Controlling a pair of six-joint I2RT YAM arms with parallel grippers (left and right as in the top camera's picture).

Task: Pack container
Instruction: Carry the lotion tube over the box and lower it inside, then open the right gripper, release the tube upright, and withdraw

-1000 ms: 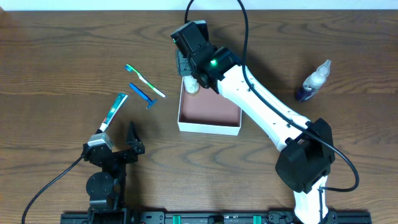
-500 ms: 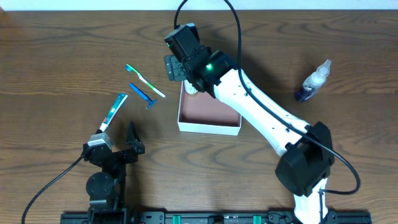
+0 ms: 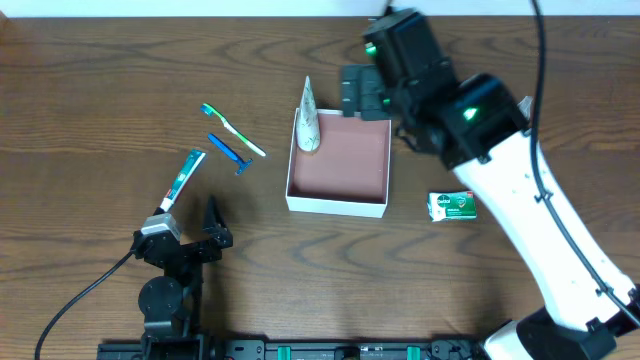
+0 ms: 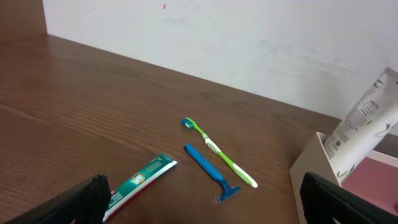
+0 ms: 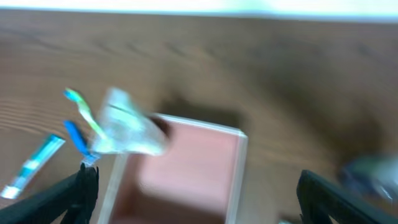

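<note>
Overhead — square white cardboard container (image 3: 337, 206), dusty-pink floor — wood-grain table (image 3: 100, 80)

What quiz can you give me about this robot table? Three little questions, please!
1. True or false: the white tube leans in a corner of the container.
2. Which thing lies between the toothbrush and the toothpaste? A) a comb B) the blue razor C) a spoon
3. How many things are inside the container?

Key: 1 true; 2 B; 3 one, the white tube.
</note>
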